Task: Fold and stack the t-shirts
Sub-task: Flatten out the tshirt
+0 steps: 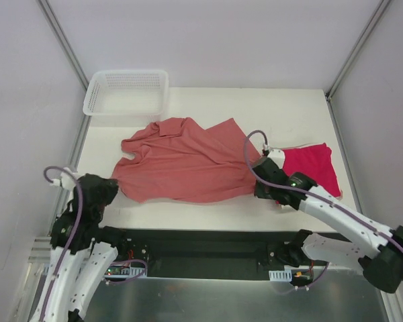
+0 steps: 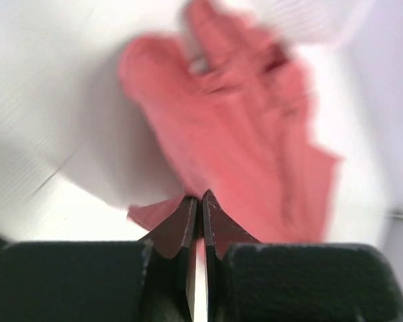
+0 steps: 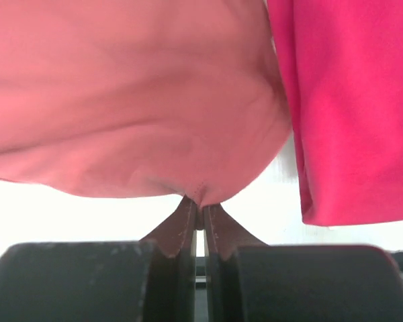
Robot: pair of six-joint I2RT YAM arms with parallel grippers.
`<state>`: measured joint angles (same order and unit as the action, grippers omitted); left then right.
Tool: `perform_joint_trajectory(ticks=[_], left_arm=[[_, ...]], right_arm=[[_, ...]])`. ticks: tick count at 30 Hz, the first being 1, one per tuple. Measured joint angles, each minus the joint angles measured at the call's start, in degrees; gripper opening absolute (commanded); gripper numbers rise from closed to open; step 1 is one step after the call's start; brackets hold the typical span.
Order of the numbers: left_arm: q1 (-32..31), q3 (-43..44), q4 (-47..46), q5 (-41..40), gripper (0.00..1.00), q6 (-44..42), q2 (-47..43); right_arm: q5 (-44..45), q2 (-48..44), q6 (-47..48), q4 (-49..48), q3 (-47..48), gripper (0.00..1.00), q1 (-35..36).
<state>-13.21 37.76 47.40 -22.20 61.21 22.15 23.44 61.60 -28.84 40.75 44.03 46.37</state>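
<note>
The salmon-pink t-shirt (image 1: 181, 161) lies spread and rumpled across the middle of the table. My left gripper (image 1: 111, 181) is shut on its near left hem corner; in the left wrist view the jaws (image 2: 200, 198) pinch the cloth (image 2: 248, 127). My right gripper (image 1: 258, 182) is shut on the near right hem; in the right wrist view the tips (image 3: 200, 204) pinch the salmon fabric (image 3: 121, 100). The crimson-magenta t-shirt (image 1: 314, 168) lies folded flat at the right, also in the right wrist view (image 3: 349, 100).
A white mesh basket (image 1: 127, 90) stands at the back left of the table (image 1: 255, 107). The table's near edge runs just below both grippers. Cage posts rise at the back corners.
</note>
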Motion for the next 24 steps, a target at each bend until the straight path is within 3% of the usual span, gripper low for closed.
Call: perform_joint_trajectory(ticks=[5, 9, 13, 19, 24], left_arm=[[0.0, 14.9, -4.1, -1.0, 0.0, -4.3, -6.2], [0.0, 28.6, -7.0, -0.8, 0.0, -9.5, -5.3], [0.0, 46.6, -8.3, 2.0, 0.0, -15.3, 0.5], [0.0, 78.9, -12.1, 13.2, 0.0, -24.7, 13.2], [0.0, 92.1, -13.7, 18.3, 0.0, -28.0, 16.8]], right_arm=[[-0.1, -9.5, 6.7, 3.1, 12.6, 0.01, 0.0], [-1.7, -13.5, 12.8, 3.9, 25.6, 0.01, 0.0], [-8.0, -14.2, 19.4, 4.9, 39.7, 0.01, -0.1], [-26.1, -13.6, 26.6, 5.8, 61.4, 0.01, -0.1], [-33.0, -14.1, 29.8, 6.2, 72.3, 0.01, -0.1]])
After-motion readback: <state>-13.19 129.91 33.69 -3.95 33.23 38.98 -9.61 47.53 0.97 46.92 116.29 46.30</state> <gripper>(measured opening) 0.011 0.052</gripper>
